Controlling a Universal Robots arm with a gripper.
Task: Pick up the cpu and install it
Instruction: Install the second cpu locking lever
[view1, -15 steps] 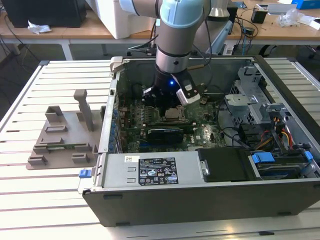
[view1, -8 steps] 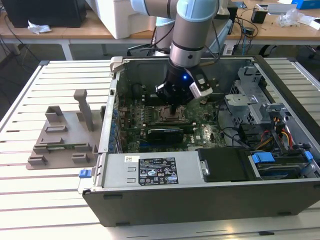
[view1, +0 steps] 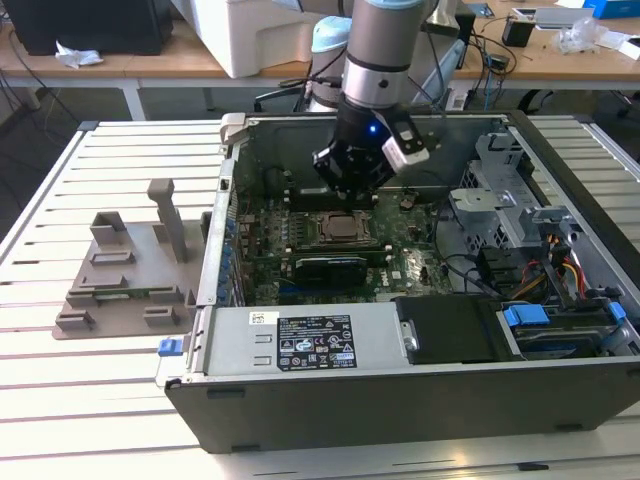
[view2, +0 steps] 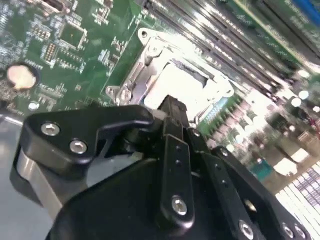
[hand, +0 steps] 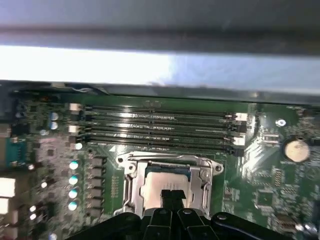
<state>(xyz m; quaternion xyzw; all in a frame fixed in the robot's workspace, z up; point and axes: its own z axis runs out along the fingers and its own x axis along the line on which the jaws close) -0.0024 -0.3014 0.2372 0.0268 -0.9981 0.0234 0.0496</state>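
The cpu (hand: 162, 180) sits in the motherboard socket (hand: 131, 172) directly beneath the gripper (hand: 171, 197), so placing looks done. The gripper's fingers seem drawn together just above the chip, apparently holding nothing; the socket frame isn't closed over it.

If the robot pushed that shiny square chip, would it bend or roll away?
Probably neither. The cpu looks like a flat, metal-topped square, so it's likely stiff and has no round side to roll on. It lies inside the metal socket frame, which would probably stop it sliding. Its smooth top looks slippery to grip.
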